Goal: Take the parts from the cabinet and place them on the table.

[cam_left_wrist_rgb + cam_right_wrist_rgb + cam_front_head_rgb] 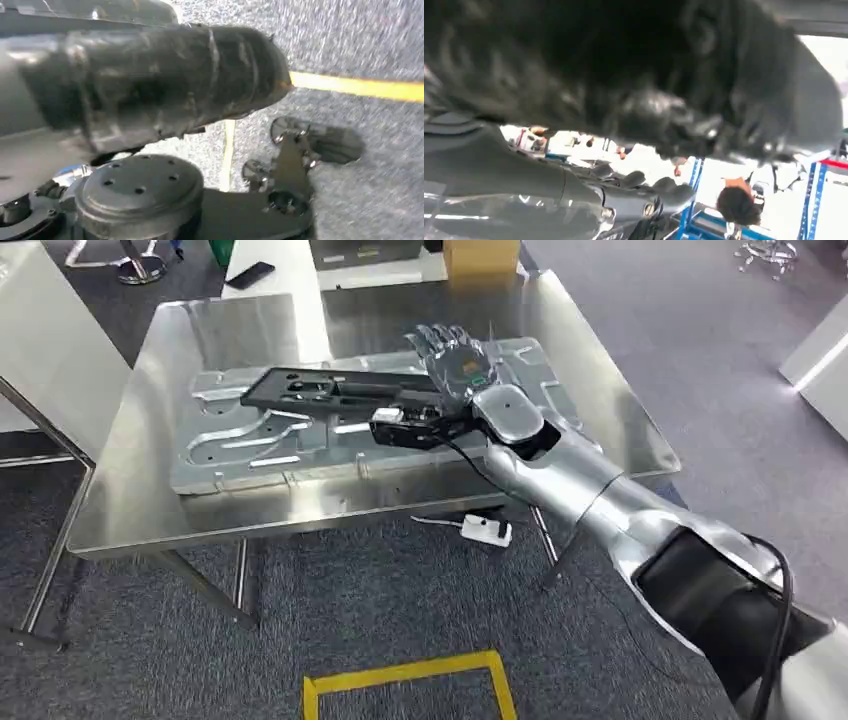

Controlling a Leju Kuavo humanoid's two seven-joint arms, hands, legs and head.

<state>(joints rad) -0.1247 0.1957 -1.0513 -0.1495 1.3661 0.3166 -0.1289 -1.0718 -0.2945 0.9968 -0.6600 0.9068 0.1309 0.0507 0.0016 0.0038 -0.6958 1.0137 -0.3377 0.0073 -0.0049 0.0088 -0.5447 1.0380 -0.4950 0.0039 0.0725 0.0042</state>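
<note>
A long black part (320, 388) lies across a silver stamped metal plate (230, 445) on the shiny steel table (140, 510). My right hand (455, 362) is over the black part's right end, its fingers stretched out and apart; whether it touches the part I cannot tell. In the right wrist view a dark shape (624, 65) looms blurred and close, with the room beyond. My left hand (150, 85) hangs over the grey carpet, dark and blurred, so its fingers cannot be made out.
A white power strip (487, 530) and yellow floor tape (410, 675) lie on the carpet by the table's near side. A cardboard box (480, 255) stands beyond the table, a white table (50, 330) to the left. A person (736, 202) is near blue racks.
</note>
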